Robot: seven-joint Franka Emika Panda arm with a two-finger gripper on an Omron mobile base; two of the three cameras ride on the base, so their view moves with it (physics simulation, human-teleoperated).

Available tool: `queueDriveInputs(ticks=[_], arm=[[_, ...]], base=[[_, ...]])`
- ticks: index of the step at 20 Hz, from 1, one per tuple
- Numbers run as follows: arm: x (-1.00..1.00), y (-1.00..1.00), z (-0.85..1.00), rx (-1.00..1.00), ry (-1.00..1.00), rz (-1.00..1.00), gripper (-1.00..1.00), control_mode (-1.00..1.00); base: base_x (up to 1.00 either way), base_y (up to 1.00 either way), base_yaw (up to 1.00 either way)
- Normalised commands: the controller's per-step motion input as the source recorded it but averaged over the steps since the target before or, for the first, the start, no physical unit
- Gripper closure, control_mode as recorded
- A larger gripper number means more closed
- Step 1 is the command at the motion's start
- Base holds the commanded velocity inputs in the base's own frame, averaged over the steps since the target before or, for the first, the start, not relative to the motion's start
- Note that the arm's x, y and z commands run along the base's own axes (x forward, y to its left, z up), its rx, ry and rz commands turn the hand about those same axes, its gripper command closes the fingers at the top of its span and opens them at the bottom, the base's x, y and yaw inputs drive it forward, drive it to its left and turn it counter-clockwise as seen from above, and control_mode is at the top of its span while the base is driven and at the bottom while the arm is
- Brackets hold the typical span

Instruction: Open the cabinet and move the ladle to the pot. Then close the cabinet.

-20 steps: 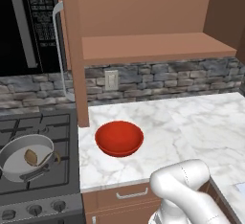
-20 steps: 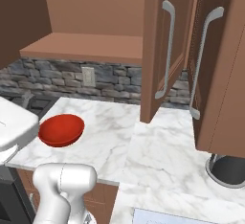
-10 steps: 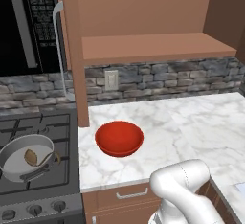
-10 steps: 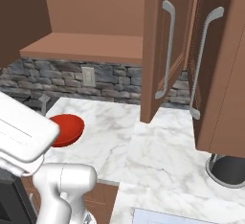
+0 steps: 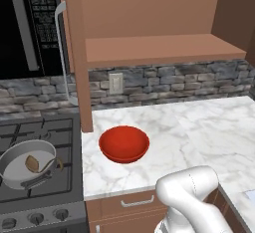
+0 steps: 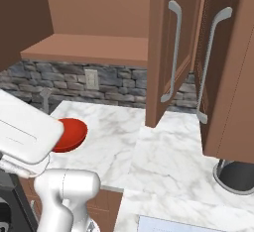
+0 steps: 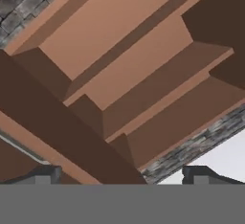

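The arm has swung further across the right base view, gripper (image 7: 122, 173) spread wide, facing the cabinet (image 7: 119, 74)

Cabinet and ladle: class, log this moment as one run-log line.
cabinet: doors open | ladle: in pot on stove | gripper: open, empty, facing cabinet shelves | left: close cabinet

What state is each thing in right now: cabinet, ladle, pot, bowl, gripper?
Reddish-brown wooden wall cabinet: both doors swung open, shelves bare.
Thin dark-brown ladle: lying in the pot, off the shelf.
Shallow grey metal pot: upright on the stove, holding the ladle.
Red bowl: upright on the marble counter, empty.
Gripper: open, holding nothing, facing the cabinet shelves.
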Motion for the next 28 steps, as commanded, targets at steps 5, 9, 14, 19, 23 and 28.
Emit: queueDriveInputs(ticks=[5, 9, 14, 19, 23, 28], arm=[[0.00, -0.20, 0.00, 0.23, -0.15, 0.00, -1.00, -1.00], [0.00, -0.48, 0.00, 0.37, -0.02, 0.00, -1.00, -1.00], [0.00, -0.40, 0.00, 0.31, 0.01, 0.00, -1.00, -1.00], [0.00, -0.32, 0.00, 0.30, 0.03, 0.00, -1.00, -1.00], [0.00, -0.21, 0.00, 0.28, 0.02, 0.00, -1.00, -1.00], [0.00, -0.17, 0.00, 0.22, 0.02, 0.00, -1.00, -1.00]], base=[[0.00, 0.00, 0.00], [0.00, 0.00, 0.00], [0.00, 0.00, 0.00], [0.00, 0.00, 0.00], [0.00, 0.00, 0.00], [0.00, 0.00, 0.00]])
